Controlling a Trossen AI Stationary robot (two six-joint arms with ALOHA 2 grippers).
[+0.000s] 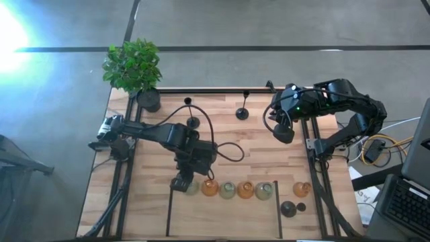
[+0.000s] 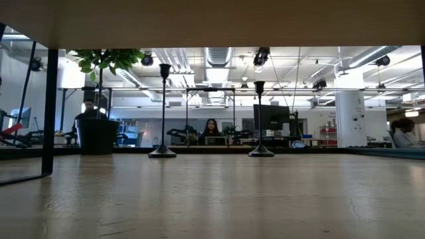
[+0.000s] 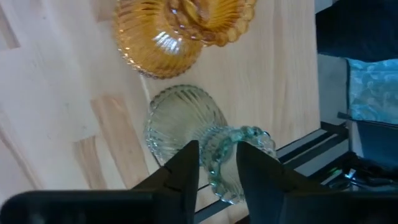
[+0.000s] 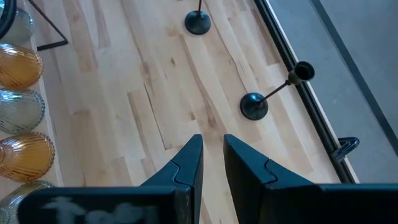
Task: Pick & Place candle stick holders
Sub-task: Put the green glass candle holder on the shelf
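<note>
Your left gripper (image 3: 214,174) sits low in the frame, jaws slightly parted astride the beaded rim of the clear holder (image 3: 186,124) at the row's left end beside an amber holder (image 3: 168,31), apparently letting go, while the right gripper (image 4: 211,162) idles nearly closed, empty, upper right.

Ribbed amber holder (image 3: 163,38), pale green holder (image 3: 186,127)
</note>
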